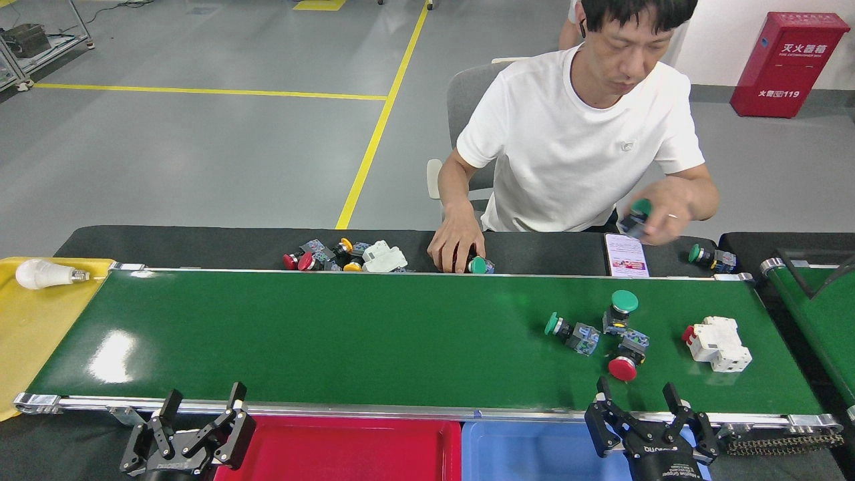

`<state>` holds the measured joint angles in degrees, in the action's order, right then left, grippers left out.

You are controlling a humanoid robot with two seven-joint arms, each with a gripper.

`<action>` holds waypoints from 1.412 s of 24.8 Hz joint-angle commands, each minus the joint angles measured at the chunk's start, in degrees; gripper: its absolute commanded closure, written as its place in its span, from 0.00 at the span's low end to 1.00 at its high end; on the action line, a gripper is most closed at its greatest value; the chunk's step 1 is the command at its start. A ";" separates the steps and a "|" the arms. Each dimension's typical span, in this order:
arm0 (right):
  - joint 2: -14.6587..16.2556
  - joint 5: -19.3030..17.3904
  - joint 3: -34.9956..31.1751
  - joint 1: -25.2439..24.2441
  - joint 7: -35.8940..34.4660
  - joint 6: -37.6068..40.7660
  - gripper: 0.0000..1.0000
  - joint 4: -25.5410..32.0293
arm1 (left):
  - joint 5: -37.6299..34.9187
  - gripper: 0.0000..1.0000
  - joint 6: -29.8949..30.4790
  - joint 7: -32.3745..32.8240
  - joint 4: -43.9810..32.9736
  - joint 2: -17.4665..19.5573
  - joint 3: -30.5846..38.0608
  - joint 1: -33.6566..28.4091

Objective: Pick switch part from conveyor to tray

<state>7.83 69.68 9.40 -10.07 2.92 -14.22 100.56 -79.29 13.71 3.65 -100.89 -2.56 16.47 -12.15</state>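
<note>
On the right half of the dark-green conveyor lie three push-button switch parts close together: one lying green-capped, one upright green-capped, one red-capped. A white breaker with a red lever rests further right. My right gripper is open at the belt's near rail, just below the red-capped part, holding nothing. The left gripper is open and empty at the near rail on the left. A red tray and a blue tray sit below the belt.
A seated person across the belt has one hand on parts at the far edge and the other hand raised with a green part. More switch parts and a phone lie there. A yellow tray holds a bulb.
</note>
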 commanded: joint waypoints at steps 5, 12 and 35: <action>-2.03 0.10 -0.35 0.23 -1.07 0.24 0.00 0.78 | 0.10 0.00 -0.09 -0.48 -0.54 0.27 0.14 0.46; -6.60 2.65 1.93 7.52 -0.10 -2.75 0.00 -5.99 | -0.08 0.00 0.09 -0.40 -0.54 -0.08 -1.80 1.16; -8.54 2.83 10.28 17.54 5.26 4.20 0.64 -14.96 | -0.25 0.00 0.53 -0.40 -0.80 -0.16 -4.52 0.02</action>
<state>-0.94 72.59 19.69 7.43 8.24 -11.72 83.70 -79.42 13.45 3.43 -100.87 -3.17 12.35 -12.37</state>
